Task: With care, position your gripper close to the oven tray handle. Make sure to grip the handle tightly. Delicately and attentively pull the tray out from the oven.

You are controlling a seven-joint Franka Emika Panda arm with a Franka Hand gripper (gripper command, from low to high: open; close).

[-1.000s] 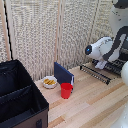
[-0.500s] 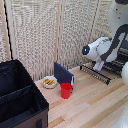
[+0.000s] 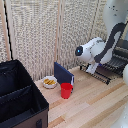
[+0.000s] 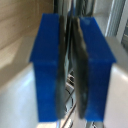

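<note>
In the exterior view my white arm reaches down at the exterior view's right, and the gripper (image 3: 91, 67) sits at the front edge of the tray (image 3: 112, 66), a dark wire rack sticking out of the oven (image 3: 123, 47). The oven tray handle (image 3: 98, 76) runs along the rack's front edge. In the wrist view the gripper (image 4: 70, 60) has its blue fingers (image 4: 49, 65) pressed almost together. Thin dark wires (image 4: 70, 97) show in the narrow slit between them. The exact contact is blurred.
An upright dark-blue panel (image 3: 63, 74) stands on the wooden table (image 3: 95, 107), with a red cup (image 3: 66, 90) in front of it and a white bowl of yellow food (image 3: 49, 81) beside it. A big black fabric crate (image 3: 20, 100) fills the exterior view's left. A slatted screen (image 3: 45, 35) stands behind.
The arm's rounded joint has shifted a little toward the exterior view's left, away from the oven. The cup, bowl, panel and crate have not moved.
</note>
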